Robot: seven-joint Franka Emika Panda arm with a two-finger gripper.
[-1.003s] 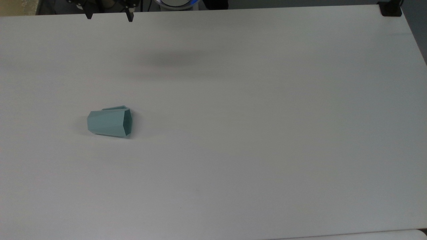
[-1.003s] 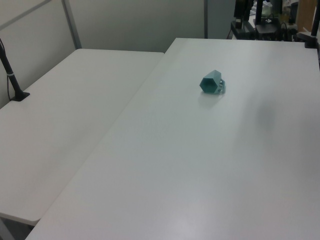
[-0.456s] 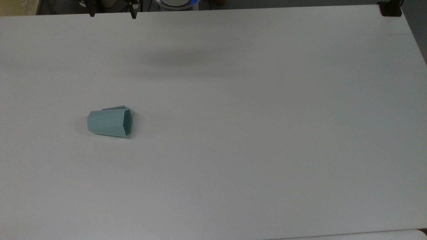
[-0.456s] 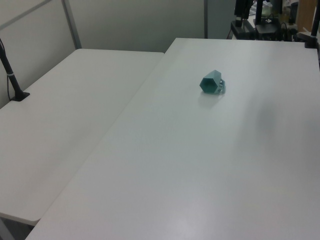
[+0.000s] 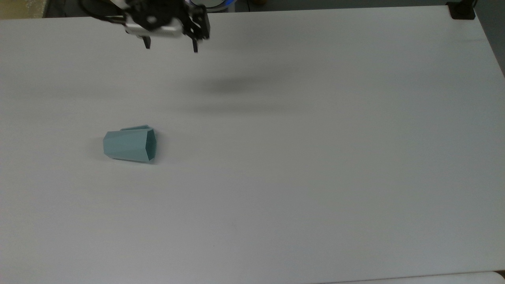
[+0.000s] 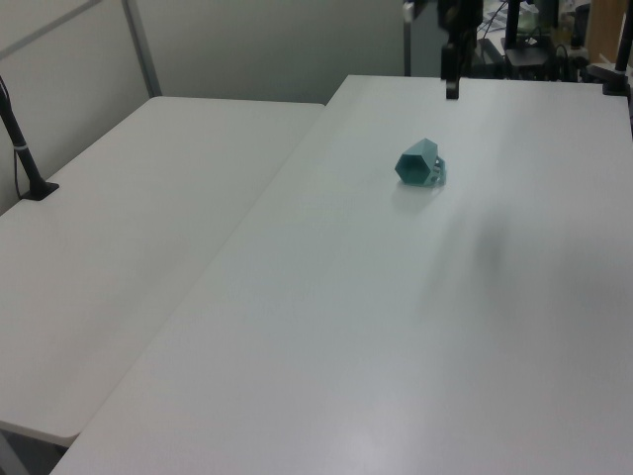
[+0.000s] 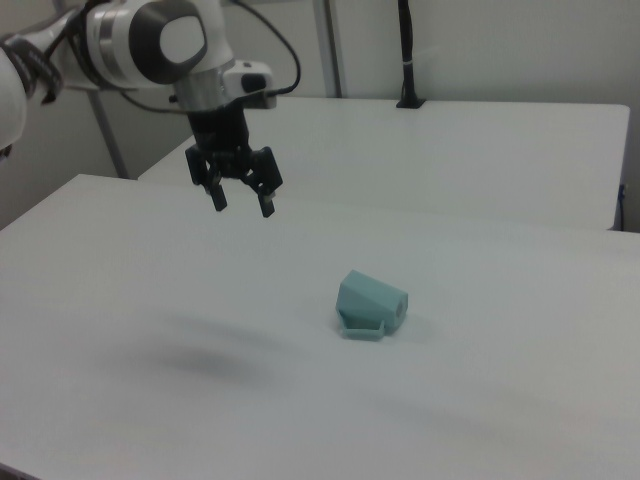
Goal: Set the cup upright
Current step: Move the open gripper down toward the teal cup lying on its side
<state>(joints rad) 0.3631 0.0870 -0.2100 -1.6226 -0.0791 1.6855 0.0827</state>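
In the top view, the cup (image 5: 130, 145) is seen lying on its side on the white table (image 5: 315, 157), in the top view's left half, with its open mouth turned to the top view's right and its flat handle along the far side. The gripper (image 5: 171, 44) hangs above the table's far edge, well apart from the cup, its two fingers spread wide with nothing held between them. A soft shadow (image 5: 232, 85) is cast on the bare tabletop to the gripper's right. A black clamp (image 5: 461, 11) is fixed at the far right corner.

In the left view, the cup (image 6: 419, 164) is shown mouth-on, its hexagonal opening facing the camera. A second white table (image 6: 129, 257) stands against the first on the left view's left, and a black post (image 6: 22, 139) is clamped to it. One dark finger (image 6: 451, 74) hangs over the far edge.

In the right view, the cup's (image 7: 371, 303) narrower base and handle are turned toward the camera, the handle resting on the table. The gripper (image 7: 240, 202) is seen raised clear of the surface, fingers parted and empty, below the white arm (image 7: 150, 45). A black cable (image 7: 406, 55) rises from the neighbouring table.
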